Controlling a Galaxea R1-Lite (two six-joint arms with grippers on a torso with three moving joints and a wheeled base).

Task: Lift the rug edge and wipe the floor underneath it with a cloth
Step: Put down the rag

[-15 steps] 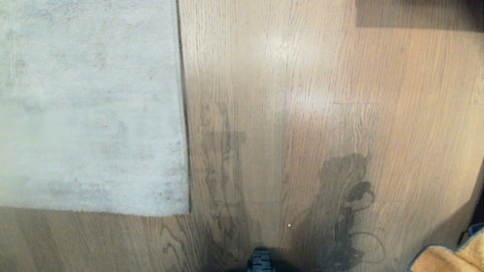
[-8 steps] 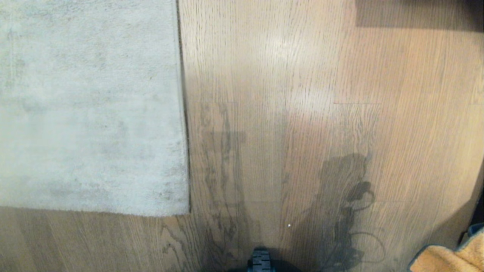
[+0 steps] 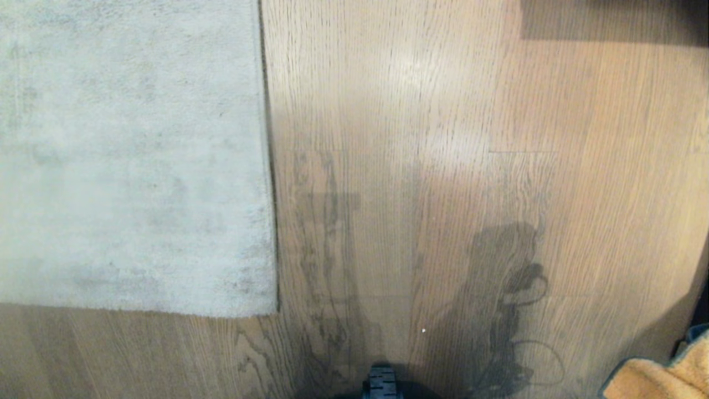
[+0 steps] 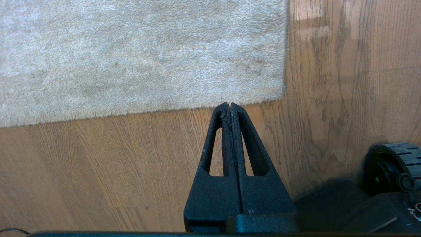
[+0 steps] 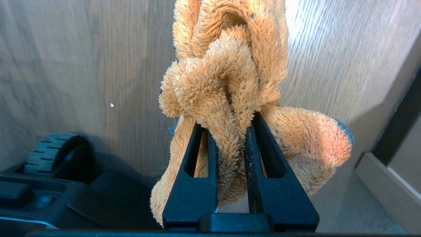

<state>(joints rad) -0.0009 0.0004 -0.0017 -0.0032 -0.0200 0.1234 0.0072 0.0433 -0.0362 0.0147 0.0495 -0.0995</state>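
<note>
Nearest, the right gripper [image 5: 230,123] clamps a fluffy orange-yellow microfibre cloth [image 5: 227,75] with dark trim, bunched in folds between its black fingers above the floor [image 3: 471,138], at the robot's lower right. The left gripper [image 4: 229,106] hangs with fingers pressed together, holding nothing. Beyond it, the pale grey rug edge [image 3: 270,221] and square corner lie flat on oak-look planks

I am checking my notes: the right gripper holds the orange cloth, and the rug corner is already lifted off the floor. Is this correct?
Not quite. The rug corner is not lifted; it lies flat on the floor, as the left wrist view shows. The right gripper does hold the orange cloth.
</note>
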